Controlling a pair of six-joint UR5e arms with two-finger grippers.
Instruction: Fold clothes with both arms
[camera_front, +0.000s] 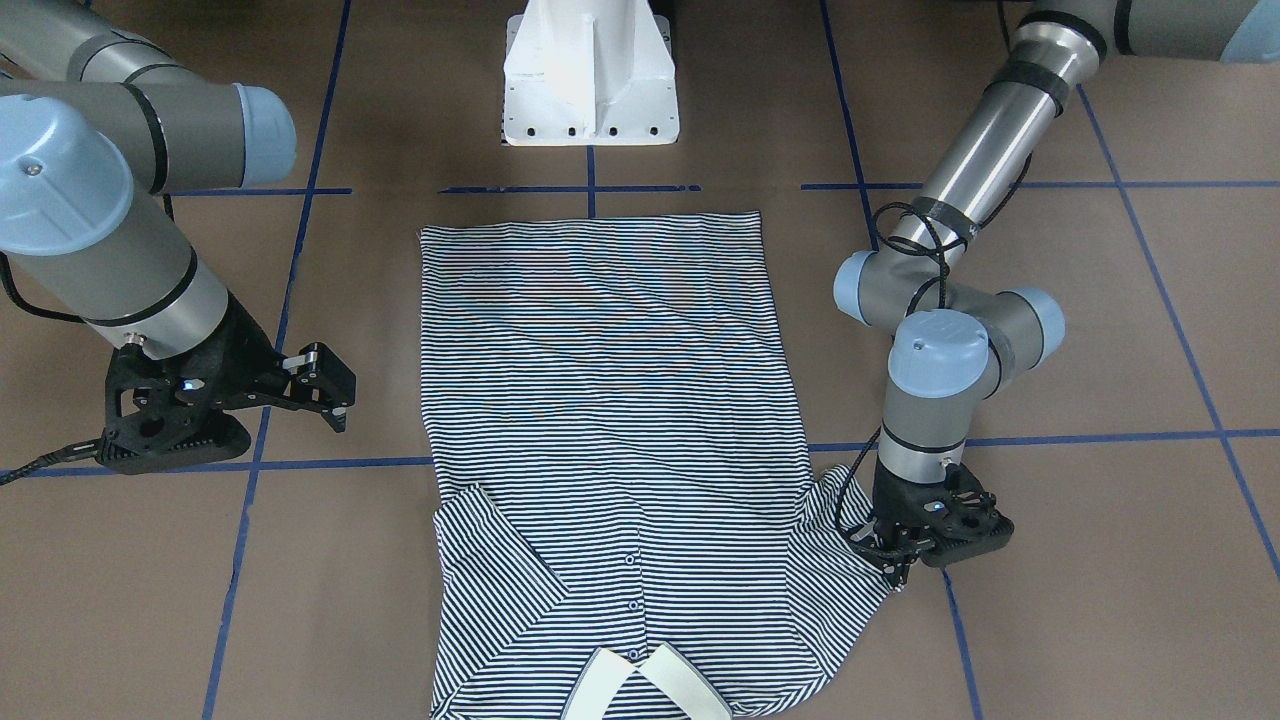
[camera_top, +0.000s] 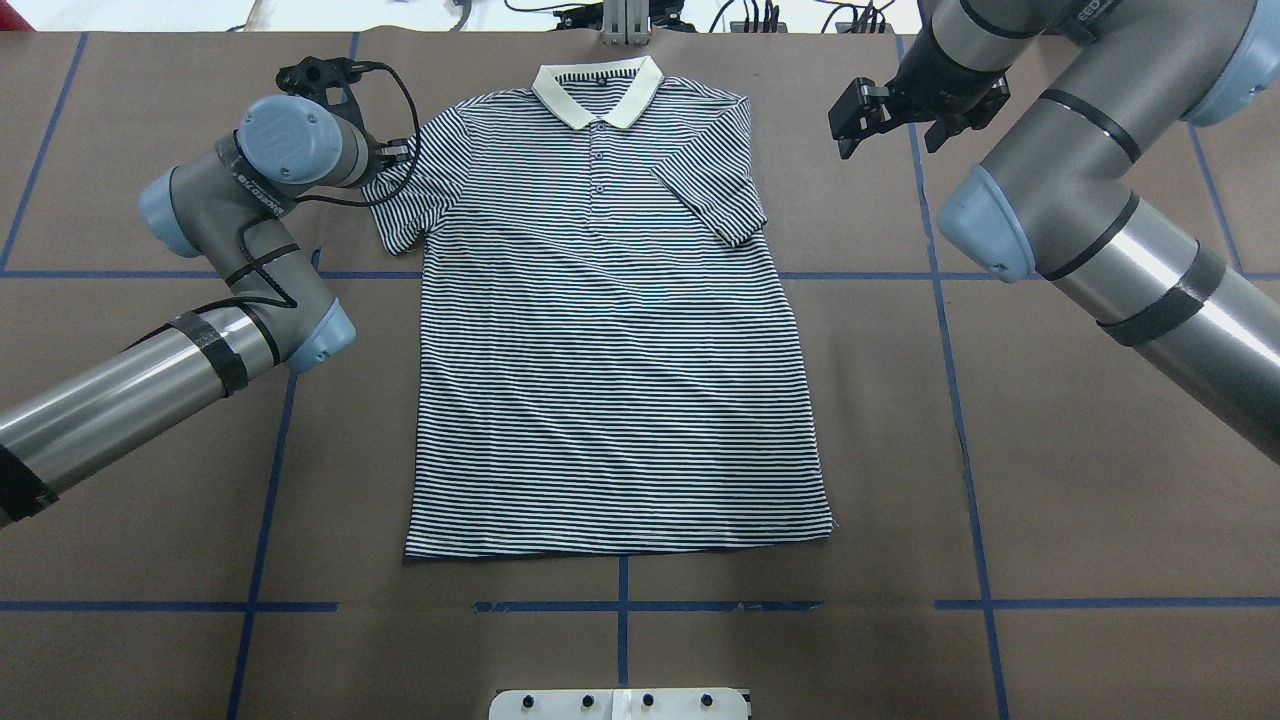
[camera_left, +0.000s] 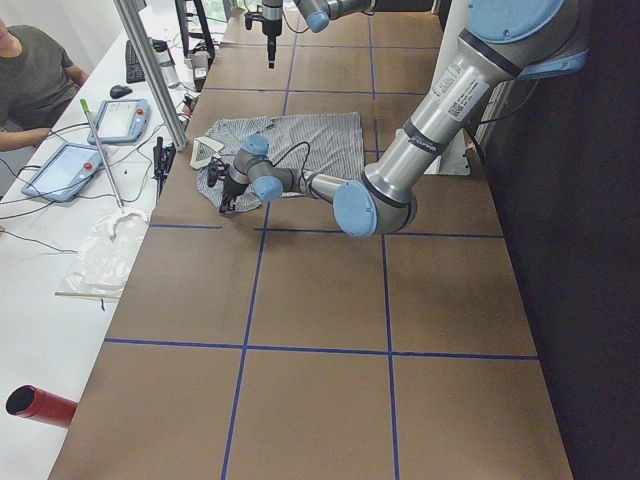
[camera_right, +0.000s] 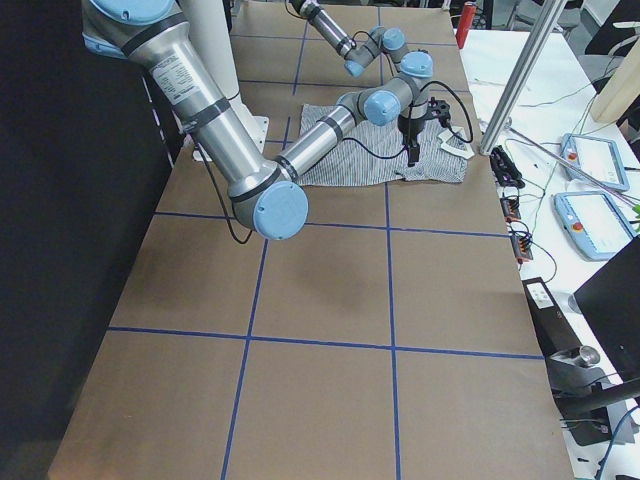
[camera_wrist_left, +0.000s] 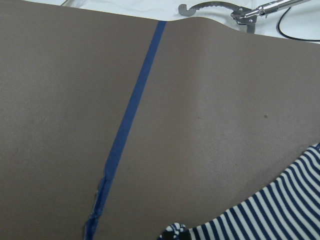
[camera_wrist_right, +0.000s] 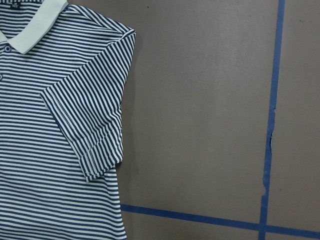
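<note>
Overhead exterior shows us the polo shirt (camera_top: 610, 380) flat and face up at mid-table, its collar (camera_top: 598, 92) on the side away from the robot. We judge the folding barely begun: the right sleeve (camera_top: 705, 190) lies turned in over the chest, while the left sleeve (camera_top: 405, 200) is spread out and the body is unfolded. The left gripper (camera_front: 890, 565) pinches that sleeve's hem. The right gripper (camera_front: 335, 390) hangs spread and empty beside the shirt. Blue tape lines (camera_top: 940, 400) and the white pedestal (camera_top: 620, 703) obstruct neither arm, we think.
</note>
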